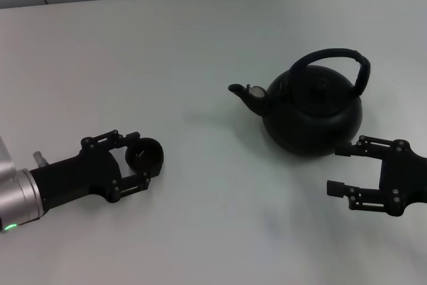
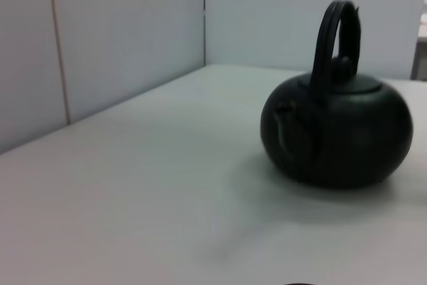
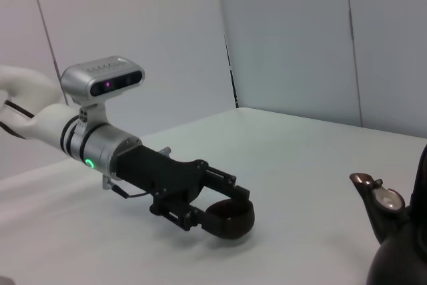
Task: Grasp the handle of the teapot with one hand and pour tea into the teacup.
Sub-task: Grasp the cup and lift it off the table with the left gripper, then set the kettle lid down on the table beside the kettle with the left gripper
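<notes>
The left tool (image 1: 137, 159) is gripping the teacup (image 1: 145, 155) on the desk (image 1: 200, 45), its fingers closing on either side of the small black bowl, as the right wrist view also shows. The teapot (image 1: 313, 108) is sitting upright on the desk well apart from the cup, its spout pointing toward it. The right tool (image 1: 343, 168) is held above the desk just beside the pot's base with its fingers spread apart, holding nothing. The handle (image 1: 337, 58) is standing untouched, so grasping, lifting and pouring are all remaining; no tea is visible.
</notes>
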You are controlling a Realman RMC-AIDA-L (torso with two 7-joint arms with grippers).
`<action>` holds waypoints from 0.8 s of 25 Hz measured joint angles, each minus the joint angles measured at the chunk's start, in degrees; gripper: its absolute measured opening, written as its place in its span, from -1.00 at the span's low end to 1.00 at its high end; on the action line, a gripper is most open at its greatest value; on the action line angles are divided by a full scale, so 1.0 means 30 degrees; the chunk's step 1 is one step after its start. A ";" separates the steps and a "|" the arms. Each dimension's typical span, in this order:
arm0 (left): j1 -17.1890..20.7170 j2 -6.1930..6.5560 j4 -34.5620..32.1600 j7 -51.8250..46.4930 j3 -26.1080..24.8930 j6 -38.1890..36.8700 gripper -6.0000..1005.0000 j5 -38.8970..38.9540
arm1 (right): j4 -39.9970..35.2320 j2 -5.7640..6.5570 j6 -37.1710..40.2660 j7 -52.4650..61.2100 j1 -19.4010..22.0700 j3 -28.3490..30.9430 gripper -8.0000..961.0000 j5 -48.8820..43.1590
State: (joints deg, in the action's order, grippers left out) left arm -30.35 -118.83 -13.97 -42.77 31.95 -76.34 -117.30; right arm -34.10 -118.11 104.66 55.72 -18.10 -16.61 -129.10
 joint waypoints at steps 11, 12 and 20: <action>-0.1949 -0.0097 0.0619 -0.0275 -0.0078 -0.0197 0.38 0.0076 | 0.0000 -0.0035 -0.0021 -0.0025 0.0020 0.0000 0.52 0.0000; -0.2261 -0.0107 0.0844 -0.0278 -0.0078 -0.0136 0.38 0.0107 | 0.0000 -0.0035 -0.0001 -0.0012 0.0025 0.0000 0.52 0.0000; -0.3319 -0.0118 0.2072 -0.0147 -0.0078 0.0778 0.38 0.0324 | 0.0000 -0.0035 0.0070 0.0042 0.0057 0.0006 0.52 -0.0002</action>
State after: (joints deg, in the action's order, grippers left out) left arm -40.31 -119.19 -7.76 -43.21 31.72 -74.01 -116.33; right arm -34.10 -118.21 104.87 55.84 -17.93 -16.59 -129.10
